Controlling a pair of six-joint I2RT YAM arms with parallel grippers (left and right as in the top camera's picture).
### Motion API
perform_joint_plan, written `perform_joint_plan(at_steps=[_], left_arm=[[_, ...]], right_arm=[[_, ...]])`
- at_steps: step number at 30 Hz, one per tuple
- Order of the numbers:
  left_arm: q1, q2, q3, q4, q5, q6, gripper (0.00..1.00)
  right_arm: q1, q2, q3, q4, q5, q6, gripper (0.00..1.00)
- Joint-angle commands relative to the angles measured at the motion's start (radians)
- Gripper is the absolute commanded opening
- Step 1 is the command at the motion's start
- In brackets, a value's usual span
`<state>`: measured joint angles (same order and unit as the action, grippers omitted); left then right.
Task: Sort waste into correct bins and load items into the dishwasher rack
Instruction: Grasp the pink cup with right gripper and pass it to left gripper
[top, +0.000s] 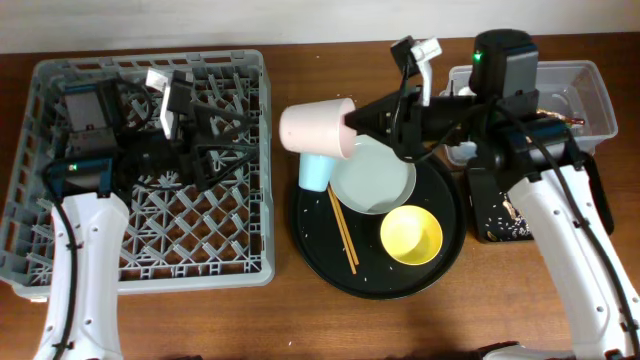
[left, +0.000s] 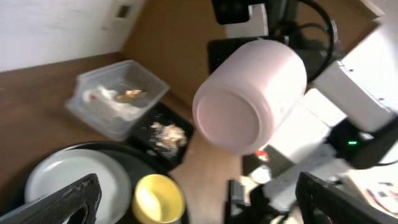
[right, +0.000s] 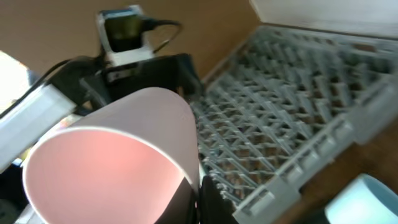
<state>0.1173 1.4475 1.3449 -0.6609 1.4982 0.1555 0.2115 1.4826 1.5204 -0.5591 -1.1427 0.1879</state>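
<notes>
Small pink plastic cup (right: 112, 155) fills the right wrist view, tipped on its side in the air, with the right fingers (right: 183, 208) clenched on its rim. We see it above the small light-blue cup (top: 314, 172), beside the large grey pegged plastic rack (top: 60, 250). Left fingers (left: 68, 202) are spread wide and hold nothing, over the rack. The round black tray (top: 320, 255) carries a pale grey-green round plate (top: 372, 178), a yellow bowl (top: 411, 236) and thin wooden chopsticks (top: 343, 232). A clear rectangular plastic tub (top: 590, 90) and a shallow black rectangular tray (top: 490, 215) sit to its right on the brown wooden counter (top: 200, 320).
</notes>
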Motion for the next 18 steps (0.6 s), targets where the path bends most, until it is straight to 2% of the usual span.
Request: perform_joint_plan(at_steps=[1,4,9,12,13,15,18], left_arm=[[-0.065,0.006,0.012,0.003,0.076,-0.063,0.99],[-0.13,0.005,0.012,0.005,0.076,-0.065,0.99],[-0.13,0.005,0.012,0.007,0.076,-0.095,0.95],[-0.13,0.005,0.012,0.006,0.076,-0.095,0.94],[-0.13,0.005,0.012,0.007,0.076,-0.095,0.9],[-0.129,0.005,0.012,0.011,0.076,-0.095,0.71],[-0.129,0.005,0.012,0.018,0.076,-0.095,0.68]], right_arm=[[0.045,0.0,0.013,0.05,-0.05,0.011,0.04],[0.111,0.03,0.013,0.056,0.049,0.027,0.04],[0.156,0.129,0.013,0.119,0.056,0.042,0.04],[0.156,0.129,0.013,0.192,0.074,0.064,0.04],[0.156,0.13,0.013,0.19,0.075,0.064,0.04],[0.156,0.13,0.013,0.185,0.074,0.064,0.04],[0.156,0.13,0.013,0.153,0.074,0.064,0.04]])
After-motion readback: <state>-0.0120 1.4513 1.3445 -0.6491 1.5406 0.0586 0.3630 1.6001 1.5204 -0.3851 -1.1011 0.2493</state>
